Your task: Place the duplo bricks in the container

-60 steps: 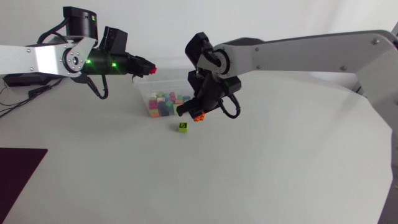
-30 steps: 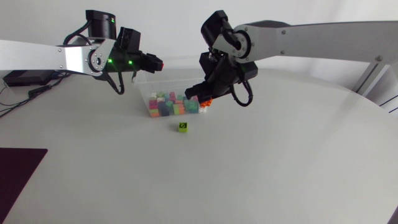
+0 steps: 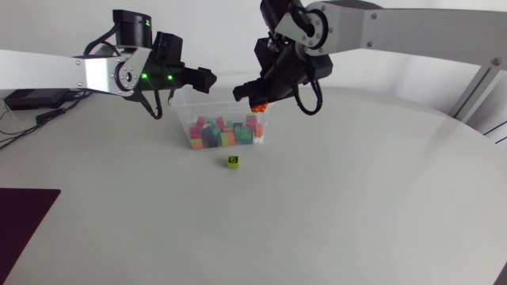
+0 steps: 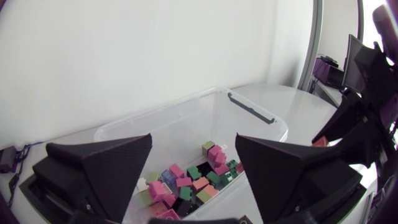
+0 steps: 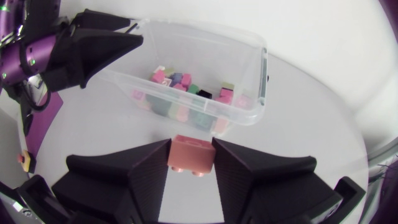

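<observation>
Head view shows our right arm (image 3: 412, 28) coming in from the right edge and reaching past the middle, with the right gripper (image 3: 252, 95) raised over the right end of the container (image 3: 182, 115). Its fingers are drawn in narrow on an orange brick (image 3: 257, 104), and the right wrist view shows that brick clamped between the two tips, one finger on each side, with the container ahead of it. Whether the brick hangs inside the rim's outline or just outside the right wall we cannot tell. Our left arm (image 3: 47, 71) comes in from the left edge, and the left gripper (image 3: 204, 77) hovers above the container's far left corner. In the left wrist view its fingers stand wide apart, and between them we look down into the container. The container is clear plastic, open at the top, and stands on the table (image 3: 341, 206). A pile of bricks (image 3: 222, 132) in pink, green, blue and yellow lies in it, gathered toward the near wall. A green brick (image 3: 233, 161) lies alone on the table just in front of the container, not touching it. The two grippers are near each other above the container, but apart.
</observation>
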